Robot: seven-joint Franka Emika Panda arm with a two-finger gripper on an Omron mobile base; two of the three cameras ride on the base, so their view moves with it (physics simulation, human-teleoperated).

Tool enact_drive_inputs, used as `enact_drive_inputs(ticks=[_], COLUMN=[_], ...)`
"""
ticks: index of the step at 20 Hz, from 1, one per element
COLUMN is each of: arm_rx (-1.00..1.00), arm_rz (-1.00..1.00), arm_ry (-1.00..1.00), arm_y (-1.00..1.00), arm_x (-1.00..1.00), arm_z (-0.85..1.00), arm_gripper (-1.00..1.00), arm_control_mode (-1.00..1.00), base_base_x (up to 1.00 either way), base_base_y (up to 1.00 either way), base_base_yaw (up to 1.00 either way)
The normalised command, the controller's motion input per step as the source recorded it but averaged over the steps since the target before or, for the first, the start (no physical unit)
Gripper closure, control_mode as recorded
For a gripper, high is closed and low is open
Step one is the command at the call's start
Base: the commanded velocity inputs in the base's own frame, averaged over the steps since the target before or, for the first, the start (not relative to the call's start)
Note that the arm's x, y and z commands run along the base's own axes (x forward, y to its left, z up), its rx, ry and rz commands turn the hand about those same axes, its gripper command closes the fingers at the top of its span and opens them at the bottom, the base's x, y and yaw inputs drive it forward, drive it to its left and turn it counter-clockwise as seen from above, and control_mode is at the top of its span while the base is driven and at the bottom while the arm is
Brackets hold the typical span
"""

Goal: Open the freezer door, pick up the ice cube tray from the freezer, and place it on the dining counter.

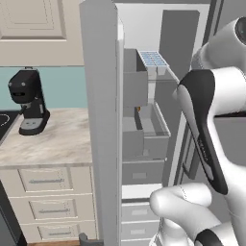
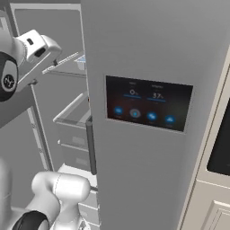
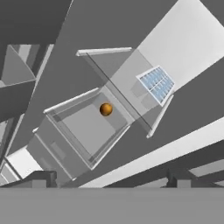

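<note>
Already the freezer door (image 1: 102,120) stands swung wide, baring the freezer (image 1: 153,96). Inside, the ice cube tray (image 3: 156,84) lies flat at the front edge of an upper shelf (image 3: 127,72), above a bin (image 3: 89,127) holding a small orange ball (image 3: 106,109). Well apart from the tray, the gripper (image 3: 109,180) is spread fully and holds nothing.

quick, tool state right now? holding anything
tool: open, holding nothing; the ice cube tray sits on its freezer shelf ahead.
</note>
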Motion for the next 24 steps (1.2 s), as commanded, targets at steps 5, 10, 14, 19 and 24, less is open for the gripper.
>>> enact_drive_inputs(ticks=[5, 10, 14, 19, 24], arm_rx=[-0.11, -0.08, -0.08, -0.08, -0.09], arm_rz=[0.00, 0.00, 0.00, 0.00, 0.00], arm_ry=[-0.05, 0.00, 0.00, 0.00, 0.00], arm_y=[0.00, 0.00, 0.00, 0.00, 0.00], arm_x=[0.54, 0.61, 0.61, 0.56, 0.45], arm_z=[0.00, 0.00, 0.00, 0.00, -0.02], arm_gripper=[-1.00, -1.00, -1.00, -1.00, -1.00], arm_control_mode=[-1.00, -1.00, -1.00, -1.00, -1.00], base_base_x=[0.00, 0.00, 0.00, 0.00, 0.00], base_base_y=[0.00, 0.00, 0.00, 0.00, 0.00], base_base_yaw=[0.00, 0.00, 0.00, 0.00, 0.00])
